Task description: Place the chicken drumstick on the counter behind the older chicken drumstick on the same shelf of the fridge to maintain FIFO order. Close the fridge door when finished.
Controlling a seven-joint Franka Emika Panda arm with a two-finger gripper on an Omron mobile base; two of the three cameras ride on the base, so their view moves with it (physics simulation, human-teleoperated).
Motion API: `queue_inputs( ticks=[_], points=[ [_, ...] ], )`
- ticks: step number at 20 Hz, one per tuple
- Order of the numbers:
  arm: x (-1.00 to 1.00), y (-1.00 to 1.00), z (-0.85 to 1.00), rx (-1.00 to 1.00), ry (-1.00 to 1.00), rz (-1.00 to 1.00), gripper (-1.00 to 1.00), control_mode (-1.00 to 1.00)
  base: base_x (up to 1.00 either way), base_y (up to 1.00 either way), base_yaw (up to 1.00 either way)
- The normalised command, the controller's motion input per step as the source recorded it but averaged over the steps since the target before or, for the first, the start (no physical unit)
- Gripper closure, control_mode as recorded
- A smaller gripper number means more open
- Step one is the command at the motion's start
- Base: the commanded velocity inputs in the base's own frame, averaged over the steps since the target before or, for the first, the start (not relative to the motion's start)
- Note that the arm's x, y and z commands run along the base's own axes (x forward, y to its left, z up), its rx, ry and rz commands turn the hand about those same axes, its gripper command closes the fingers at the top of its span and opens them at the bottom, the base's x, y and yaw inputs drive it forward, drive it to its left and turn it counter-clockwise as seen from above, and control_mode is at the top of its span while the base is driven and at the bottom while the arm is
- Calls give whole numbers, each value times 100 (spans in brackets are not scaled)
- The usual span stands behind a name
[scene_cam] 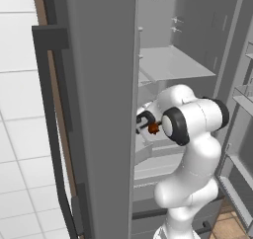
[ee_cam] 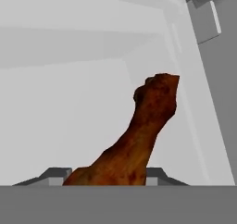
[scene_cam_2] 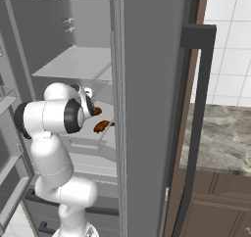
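Inside the fridge (scene_cam: 99,109), the tool (ee_cam: 109,174) is clenched on the chicken drumstick (ee_cam: 141,135), which juts forward from between its fingertips above the pale shelf (ee_cam: 55,116)

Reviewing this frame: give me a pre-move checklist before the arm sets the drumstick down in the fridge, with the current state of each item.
1. Held drumstick clamped between the fingers: ok, gripper is shut on it.
2. Hand inside the fridge, above a shelf: ok.
3. Older drumstick lying on that shelf: ok, seen in the right base view.
4. Held drumstick is behind the older one: cannot tell, the arm hides the relation.
5. Bare shelf ahead of the held drumstick: ok in the hand view.
6. Fridge door wide open for withdrawal: ok.
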Motion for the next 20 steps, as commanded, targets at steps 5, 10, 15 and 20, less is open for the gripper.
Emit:
queue_inputs(
  ticks=[5, 10, 15, 20],
  points=[
    [41, 10, -30, -4, 0, 0, 100, -100, 0, 0, 0],
    [45, 17, -39, -4, 0, 0, 100, -100, 0, 0, 0],
    [55, 14, -39, -1, 0, 1, 100, -100, 0, 0, 0],
    [23, 4, -71, -6, 0, 1, -100, -100, 0, 0, 0]
  ],
)
